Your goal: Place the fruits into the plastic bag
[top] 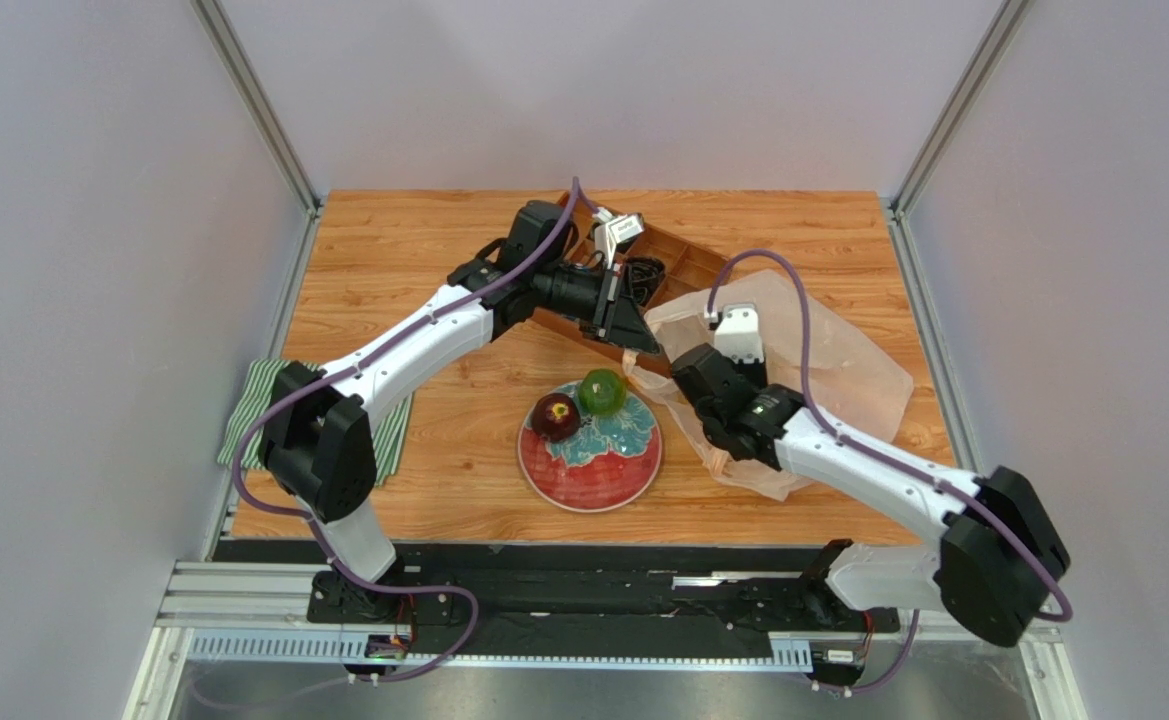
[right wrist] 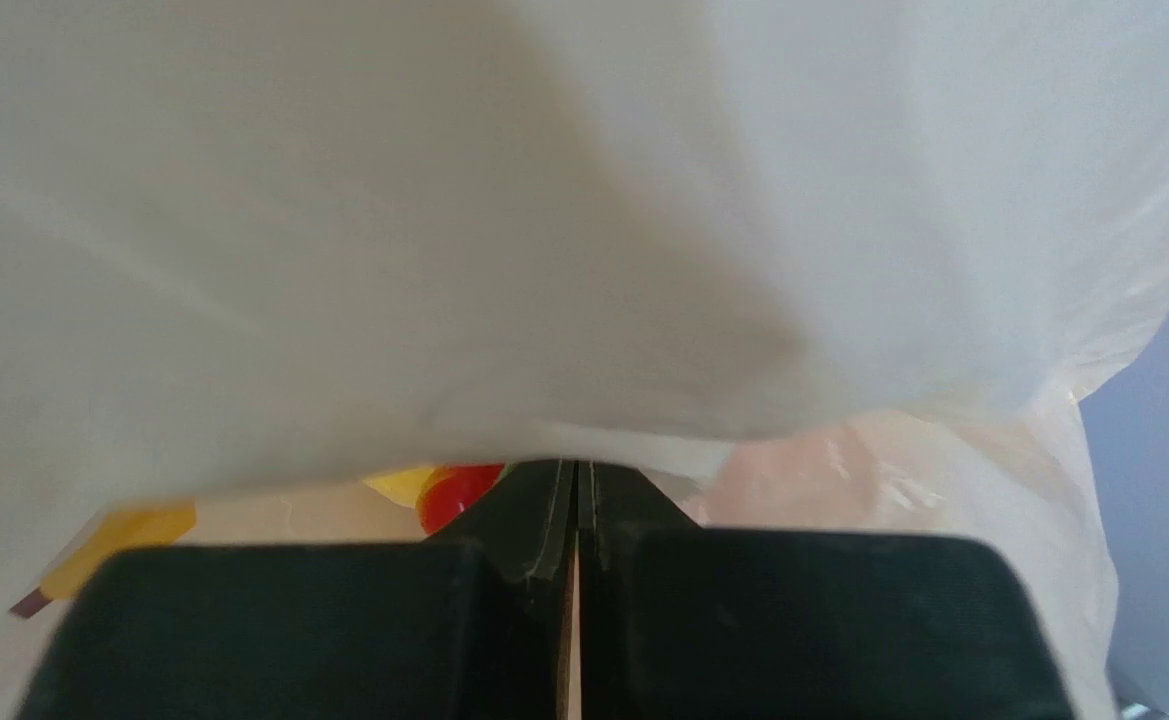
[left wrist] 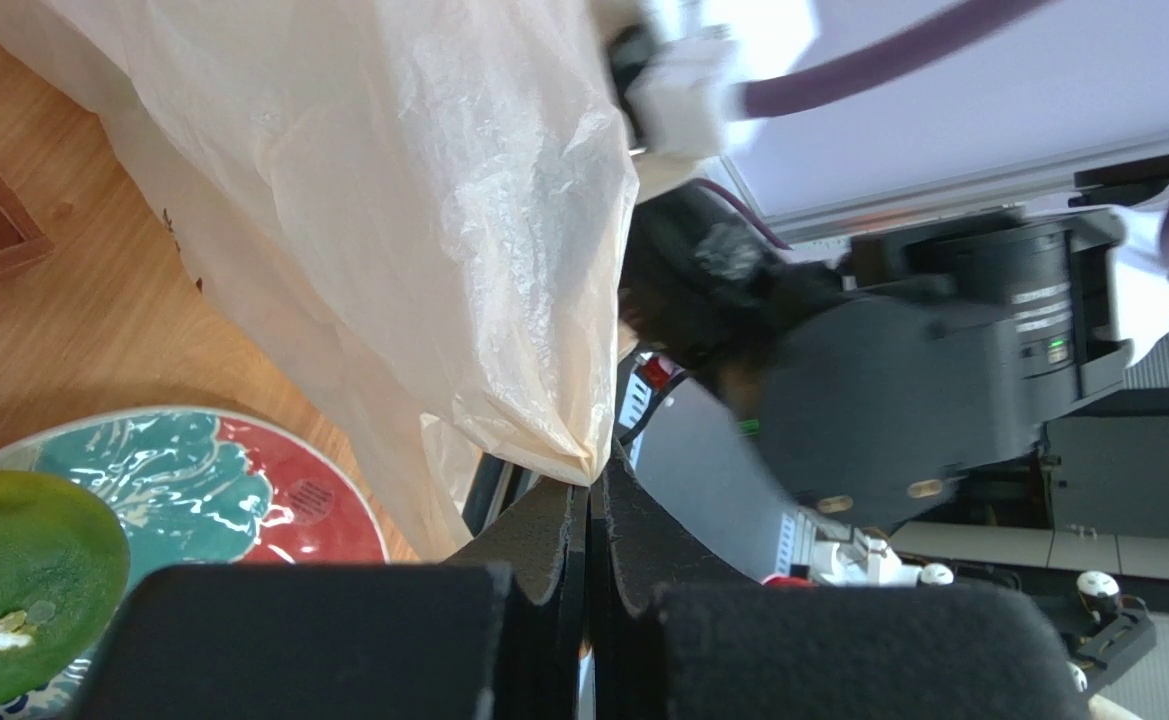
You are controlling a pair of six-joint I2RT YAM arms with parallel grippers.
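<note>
I am pinching the plastic bag (top: 861, 368) with left gripper (left wrist: 590, 498) and right gripper (right wrist: 572, 483), opening its mouth for the green fruit (top: 599, 392) on the plate.

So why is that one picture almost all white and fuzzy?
Right wrist view: the plastic bag hangs right at the lens, filling it, out of focus. Left wrist view: green fruit sharp, plate glinting. Top view: sharp, evenly lit.

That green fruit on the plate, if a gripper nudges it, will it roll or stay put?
The green fruit looks round, so it would probably roll when nudged. It sits near the far rim of the plate, so it might roll off onto the table. Its rounded sides may slip in a pinch.
</note>
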